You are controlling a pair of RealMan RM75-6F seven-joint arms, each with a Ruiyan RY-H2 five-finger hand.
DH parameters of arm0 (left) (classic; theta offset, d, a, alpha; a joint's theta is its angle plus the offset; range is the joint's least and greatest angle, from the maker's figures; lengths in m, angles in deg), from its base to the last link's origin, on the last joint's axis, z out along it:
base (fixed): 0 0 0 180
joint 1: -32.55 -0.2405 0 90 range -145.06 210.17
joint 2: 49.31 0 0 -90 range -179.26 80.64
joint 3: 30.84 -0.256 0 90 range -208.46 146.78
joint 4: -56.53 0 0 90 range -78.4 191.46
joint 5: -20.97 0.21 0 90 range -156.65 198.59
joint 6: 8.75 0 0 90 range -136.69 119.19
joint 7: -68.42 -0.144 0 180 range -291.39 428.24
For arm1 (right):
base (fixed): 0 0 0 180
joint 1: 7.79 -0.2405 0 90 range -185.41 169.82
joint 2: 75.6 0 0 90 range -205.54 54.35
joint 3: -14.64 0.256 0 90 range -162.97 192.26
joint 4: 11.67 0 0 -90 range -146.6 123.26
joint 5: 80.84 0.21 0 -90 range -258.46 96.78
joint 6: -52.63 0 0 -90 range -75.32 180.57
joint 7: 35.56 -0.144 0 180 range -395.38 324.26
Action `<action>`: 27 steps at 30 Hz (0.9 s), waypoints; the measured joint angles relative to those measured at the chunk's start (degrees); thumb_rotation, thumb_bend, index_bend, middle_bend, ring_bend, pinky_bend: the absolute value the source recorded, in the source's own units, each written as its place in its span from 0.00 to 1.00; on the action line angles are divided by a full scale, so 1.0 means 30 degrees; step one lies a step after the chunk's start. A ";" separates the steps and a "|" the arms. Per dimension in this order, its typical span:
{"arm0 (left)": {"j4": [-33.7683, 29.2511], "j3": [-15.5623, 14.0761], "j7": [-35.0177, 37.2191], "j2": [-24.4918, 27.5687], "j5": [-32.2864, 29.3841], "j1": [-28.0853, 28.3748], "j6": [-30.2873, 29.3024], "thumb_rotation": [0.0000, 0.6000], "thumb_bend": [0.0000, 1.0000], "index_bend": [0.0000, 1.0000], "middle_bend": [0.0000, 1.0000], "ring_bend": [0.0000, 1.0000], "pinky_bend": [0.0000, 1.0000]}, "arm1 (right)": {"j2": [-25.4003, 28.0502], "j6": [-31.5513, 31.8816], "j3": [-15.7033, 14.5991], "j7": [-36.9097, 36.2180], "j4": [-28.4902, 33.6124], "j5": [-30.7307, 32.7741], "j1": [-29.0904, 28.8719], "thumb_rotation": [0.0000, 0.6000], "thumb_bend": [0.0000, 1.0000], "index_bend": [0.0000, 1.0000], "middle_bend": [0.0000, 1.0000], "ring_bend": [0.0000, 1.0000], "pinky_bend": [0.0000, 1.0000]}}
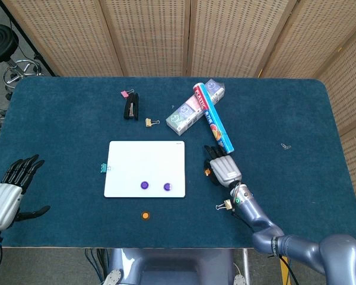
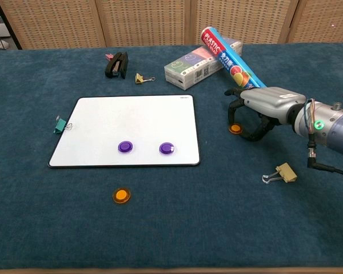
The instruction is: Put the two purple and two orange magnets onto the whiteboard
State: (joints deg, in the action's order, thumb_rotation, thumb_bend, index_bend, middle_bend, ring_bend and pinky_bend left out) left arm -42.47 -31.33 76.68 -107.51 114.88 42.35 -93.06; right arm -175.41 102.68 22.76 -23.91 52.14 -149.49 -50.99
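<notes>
On the whiteboard (image 2: 103, 123) I see two purple magnets (image 2: 125, 146); right hand (image 2: 257, 111) cages an orange magnet (image 2: 235, 129), grip unclear; left hand (image 1: 9, 190) spread, empty.

Whiteboard (image 2: 126, 123) lies flat on the surface. Two purple magnets (image 2: 125, 146) (image 2: 167, 148) sit on its near half, side by side. One orange magnet (image 2: 121, 196) off-board, just in front; other orange magnet (image 2: 235, 129) to its right.
</notes>
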 measured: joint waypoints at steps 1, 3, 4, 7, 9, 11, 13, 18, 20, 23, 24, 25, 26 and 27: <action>-0.0008 -0.0004 0.0029 0.0011 0.0009 0.0001 0.0006 1.00 0.07 0.02 0.00 0.00 0.00 | -0.0002 0.0063 0.0028 -0.0069 0.0003 -0.0045 0.0029 1.00 0.40 0.52 0.00 0.00 0.00; -0.0014 -0.0012 0.0030 0.0023 0.0046 -0.0002 0.0004 1.00 0.07 0.02 0.00 0.00 0.00 | 0.0016 0.0118 0.0074 -0.0216 0.0053 -0.0103 0.0085 1.00 0.40 0.53 0.00 0.00 0.00; -0.0018 -0.0020 0.0029 0.0025 0.0064 -0.0003 0.0005 1.00 0.07 0.02 0.00 0.00 0.00 | 0.0036 0.0149 0.0099 -0.0309 0.0106 -0.0123 0.0115 1.00 0.40 0.54 0.00 0.00 0.00; -0.0036 -0.0038 0.0003 0.0024 0.0071 0.0002 0.0056 1.00 0.07 0.02 0.00 0.00 0.00 | 0.0151 0.0243 0.0187 -0.0513 0.0310 -0.0212 0.0217 1.00 0.40 0.54 0.00 0.00 0.00; -0.0050 -0.0050 -0.0026 0.0024 0.0075 0.0006 0.0089 1.00 0.07 0.02 0.00 0.00 0.00 | 0.0190 0.0282 0.0255 -0.0558 0.0392 -0.0220 0.0248 1.00 0.40 0.54 0.00 0.00 0.00; -0.0071 -0.0056 -0.0052 0.0026 0.0088 0.0012 0.0109 1.00 0.07 0.02 0.00 0.00 0.00 | 0.0266 0.0288 0.0348 -0.0603 0.0532 -0.0210 0.0252 1.00 0.40 0.54 0.00 0.00 0.00; -0.0101 -0.0053 -0.0041 0.0041 0.0065 0.0010 0.0121 1.00 0.07 0.02 0.00 0.00 0.00 | 0.0331 0.0319 0.0441 -0.0589 0.0675 -0.0207 0.0235 1.00 0.40 0.54 0.00 0.00 0.00; -0.0133 -0.0034 0.0048 0.0088 0.0052 -0.0008 0.0092 1.00 0.07 0.02 0.00 0.00 0.00 | 0.0531 0.0367 0.0796 -0.0375 0.1489 -0.0166 0.0046 1.00 0.40 0.54 0.00 0.00 0.00; -0.0143 -0.0041 0.0077 0.0102 0.0069 -0.0008 0.0095 1.00 0.07 0.02 0.00 0.00 0.00 | 0.0555 0.0361 0.0982 -0.0135 0.1928 -0.0093 -0.0113 1.00 0.40 0.54 0.00 0.00 0.00; -0.0149 -0.0057 0.0116 0.0117 0.0099 -0.0006 0.0109 1.00 0.07 0.02 0.00 0.00 0.00 | 0.0513 0.0311 0.1200 0.0356 0.2378 0.0077 -0.0367 1.00 0.40 0.54 0.00 0.00 0.00; -0.0149 -0.0067 0.0139 0.0123 0.0125 -0.0007 0.0107 1.00 0.07 0.02 0.00 0.00 0.00 | 0.0465 0.0277 0.1251 0.0536 0.2470 0.0141 -0.0457 1.00 0.40 0.55 0.00 0.00 0.00; -0.0145 -0.0075 0.0171 0.0132 0.0152 -0.0010 0.0099 1.00 0.07 0.02 0.00 0.00 0.00 | 0.0388 0.0223 0.1314 0.0746 0.2563 0.0235 -0.0569 1.00 0.40 0.55 0.00 0.00 0.00; -0.0141 -0.0082 0.0216 0.0147 0.0170 -0.0017 0.0079 1.00 0.07 0.02 0.00 0.00 0.00 | 0.0198 0.0097 0.1426 0.1048 0.2672 0.0417 -0.0782 1.00 0.40 0.55 0.00 0.00 0.00; -0.0133 -0.0088 0.0276 0.0171 0.0187 -0.0026 0.0057 1.00 0.07 0.02 0.00 0.00 0.00 | 0.0019 0.0002 0.1513 0.1302 0.2708 0.0607 -0.0970 1.00 0.40 0.54 0.00 0.00 0.00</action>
State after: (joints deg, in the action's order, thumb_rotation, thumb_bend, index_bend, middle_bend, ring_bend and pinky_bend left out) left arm -42.87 -31.59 77.51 -106.99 115.44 42.28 -92.88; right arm -175.35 102.69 27.30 -20.00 60.27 -147.67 -53.89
